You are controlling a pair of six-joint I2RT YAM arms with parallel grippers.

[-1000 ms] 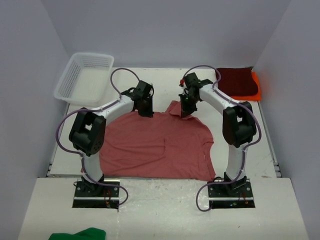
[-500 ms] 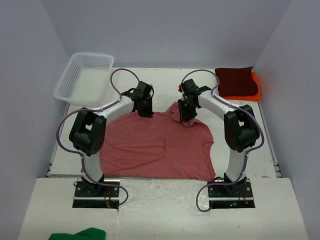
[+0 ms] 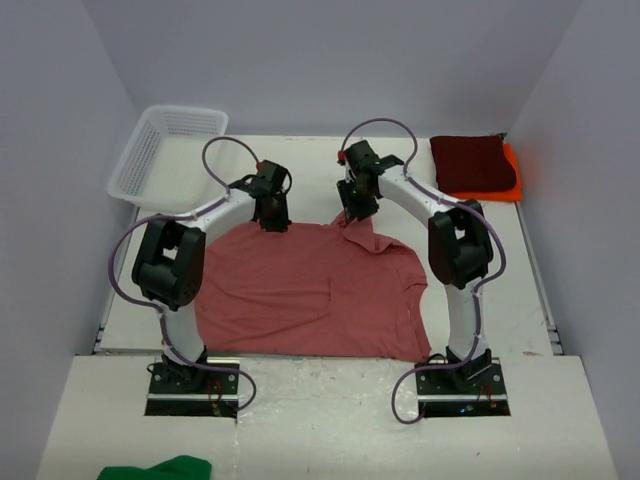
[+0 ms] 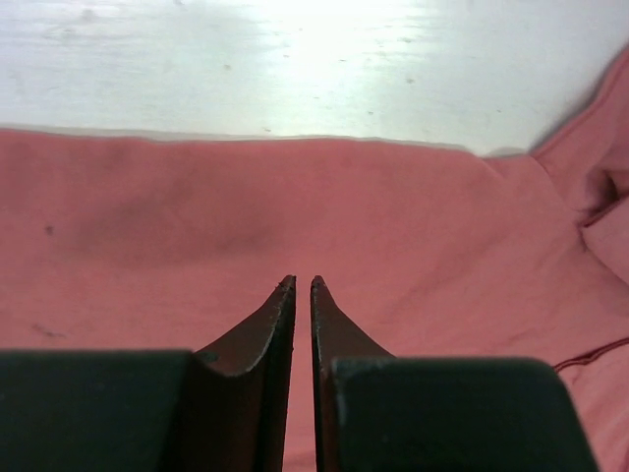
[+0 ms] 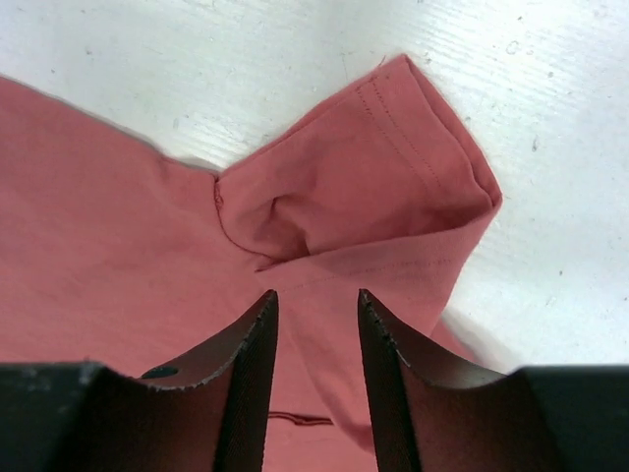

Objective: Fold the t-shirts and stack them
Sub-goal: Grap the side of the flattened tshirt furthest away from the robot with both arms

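The rose t-shirt [image 3: 310, 290] lies spread flat on the white table, with one sleeve [image 5: 393, 167] folded over at its far edge. My left gripper [image 3: 272, 218] presses on the shirt near its far edge, left of the middle. In the left wrist view the left gripper [image 4: 302, 283] has its jaws together with only a hair gap, and I see no cloth between them. My right gripper [image 3: 354, 210] is over the folded sleeve. In the right wrist view the right gripper [image 5: 314, 295] is open and empty. The dark maroon shirt [image 3: 472, 160] lies folded on the orange shirt [image 3: 512, 172] at the far right.
A white mesh basket [image 3: 165, 150] stands at the far left. A green cloth [image 3: 160, 468] lies on the near ledge at the bottom left. Grey walls close in the table on three sides.
Both grippers have moved left and toward the far side along the shirt's far edge. The shirt's far edge has shifted a little left with them.
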